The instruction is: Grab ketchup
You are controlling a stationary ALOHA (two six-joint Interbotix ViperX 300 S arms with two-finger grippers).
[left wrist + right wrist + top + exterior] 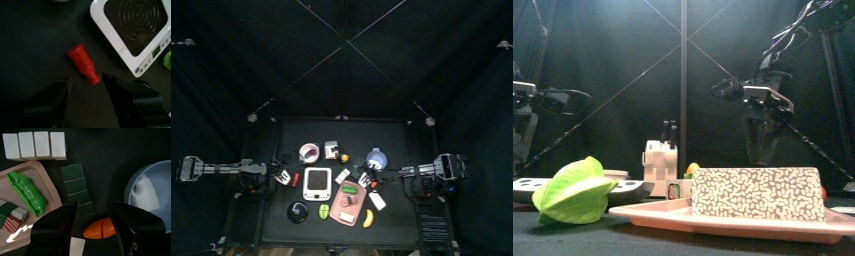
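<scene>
Lining up on ketchup bottle (pixel 84 64): left gripper (pixel 85 85) w/ jaws spread, nothing held, bottle's tip between them. Next: lower, close. Right gripper (pixel 92 220) parked, jaws apart.

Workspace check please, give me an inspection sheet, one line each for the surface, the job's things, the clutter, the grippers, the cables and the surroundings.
Surface: small black table, crowded in its middle and front.
Job's things: small red ketchup bottle lying on its side on the table, beside the white toy induction cooker, touched by nothing.
Clutter: pink tray holding a speckled block; green pea pod; green star-shaped fruit; row of white blocks; orange piece; pale blue bowl.
Grippers: left gripper open above the ketchup bottle, a jaw on each side; right gripper open, holding nothing.
Cables: nothing seen on the table.
Surroundings: black curtains all round.
</scene>
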